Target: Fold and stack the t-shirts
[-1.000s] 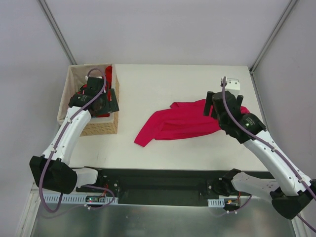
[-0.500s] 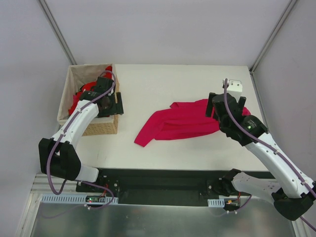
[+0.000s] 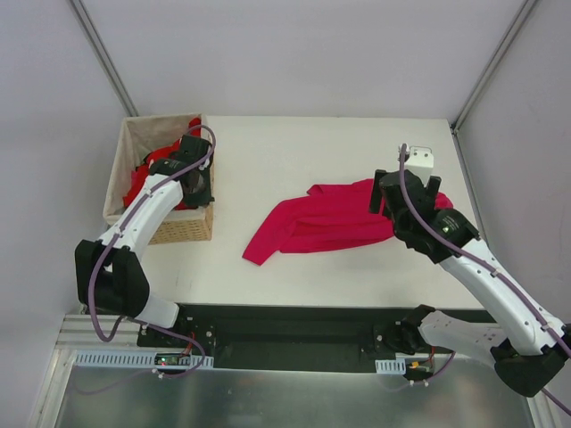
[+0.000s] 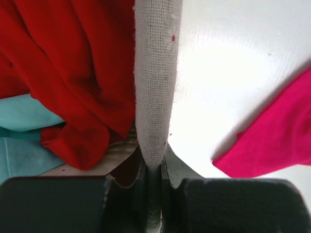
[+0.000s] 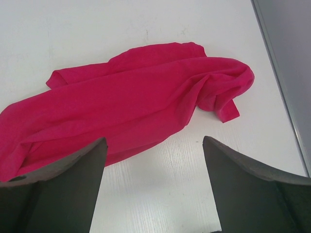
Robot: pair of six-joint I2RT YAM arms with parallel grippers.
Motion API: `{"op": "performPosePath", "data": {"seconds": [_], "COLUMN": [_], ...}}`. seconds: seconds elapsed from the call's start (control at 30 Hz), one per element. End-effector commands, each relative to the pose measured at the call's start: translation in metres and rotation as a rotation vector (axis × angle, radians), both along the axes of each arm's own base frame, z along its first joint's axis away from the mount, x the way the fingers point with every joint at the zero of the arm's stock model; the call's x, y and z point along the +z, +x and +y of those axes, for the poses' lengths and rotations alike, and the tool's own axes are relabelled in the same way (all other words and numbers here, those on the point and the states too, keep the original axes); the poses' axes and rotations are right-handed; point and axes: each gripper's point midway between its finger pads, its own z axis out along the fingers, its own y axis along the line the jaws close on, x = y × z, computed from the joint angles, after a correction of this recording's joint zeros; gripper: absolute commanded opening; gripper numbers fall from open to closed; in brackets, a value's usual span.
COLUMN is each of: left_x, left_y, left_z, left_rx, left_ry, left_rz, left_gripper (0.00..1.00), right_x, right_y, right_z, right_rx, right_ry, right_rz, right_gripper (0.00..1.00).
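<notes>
- Your left gripper (image 3: 198, 183) is pinched closed on the side wall of the woven wicker basket (image 3: 134, 127), lined in pale cloth. In the wrist view the wall runs straight into the gap between the fingers, so you have the basket and no shirt.
- The bright red cloth t-shirts (image 4: 73, 63) lie heaped to the left of those fingers, inside the basket, over a piece of teal cloth (image 4: 19, 126).
- If the aim is to steady or drag the basket, this hold suits. Pull low and level so the light wall does not tip.
- If you want a red shirt, let go, shift the fingers left over the heap and come down on a raised fold.
- The magenta-crimson cloth t-shirt (image 3: 330, 221) lies crumpled on the white table (image 3: 294, 152), ahead and to the right of the left fingers.
- Your right gripper (image 3: 406, 198) hangs with fingers spread wide and nothing between them, above the shirt's near edge; the bunched end is ahead and to its right.
- Judged from here, that shirt needs spreading flat before any fold. Take a single layer at a hem corner.
</notes>
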Motion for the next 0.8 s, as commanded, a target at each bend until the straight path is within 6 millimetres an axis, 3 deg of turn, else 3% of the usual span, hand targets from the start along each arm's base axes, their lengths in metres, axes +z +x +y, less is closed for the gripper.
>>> {"op": "performPosePath", "data": {"seconds": [0.0, 0.37, 0.77], "left_x": [-0.005, -0.018, -0.030], "left_y": [0.012, 0.055, 0.121], "left_z": [0.034, 0.068, 0.081], "left_rx": [0.051, 0.084, -0.037], "left_ry": [0.180, 0.221, 0.201], "left_rz": [0.035, 0.072, -0.006], "left_gripper": [0.00, 0.00, 0.00], "right_x": [0.004, -0.002, -0.011], "right_y": [0.004, 0.012, 0.025], "right_z": [0.004, 0.012, 0.024], "right_rx": [-0.006, 0.007, 0.032], "right_ry": [0.020, 0.004, -0.027], "right_rz": [-0.024, -0.016, 0.001], "right_gripper": [0.83, 0.83, 0.83]}}
